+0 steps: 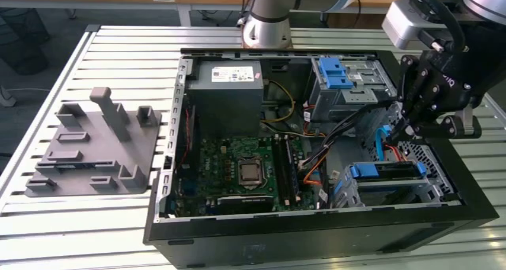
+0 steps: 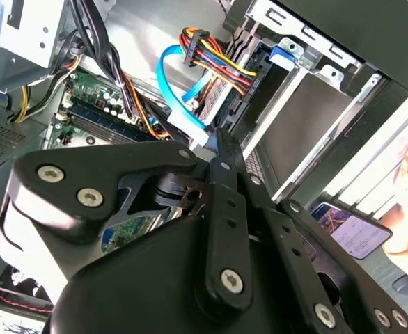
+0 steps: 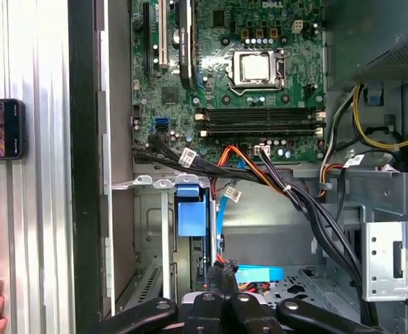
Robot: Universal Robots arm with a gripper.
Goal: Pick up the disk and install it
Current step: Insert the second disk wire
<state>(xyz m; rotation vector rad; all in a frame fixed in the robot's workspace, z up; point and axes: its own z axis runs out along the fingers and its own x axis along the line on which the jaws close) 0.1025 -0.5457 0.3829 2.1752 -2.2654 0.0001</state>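
Open computer case (image 1: 316,234) sits on the slatted table (image 1: 47,222). Fixture block (image 1: 91,154) lies at the exterior view's left of it. Inside, motherboard (image 1: 237,169) lies left, disk (image 1: 387,170) right, gripper (image 1: 411,128) above it.

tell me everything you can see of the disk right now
The disk is a flat grey drive edged by a blue plastic frame. It sits in the metal drive cage at the open computer case's corner, on the exterior view's right. Its label cannot be seen. The gripper hangs just above it, shut, apart from it. A blue cable runs beside it.
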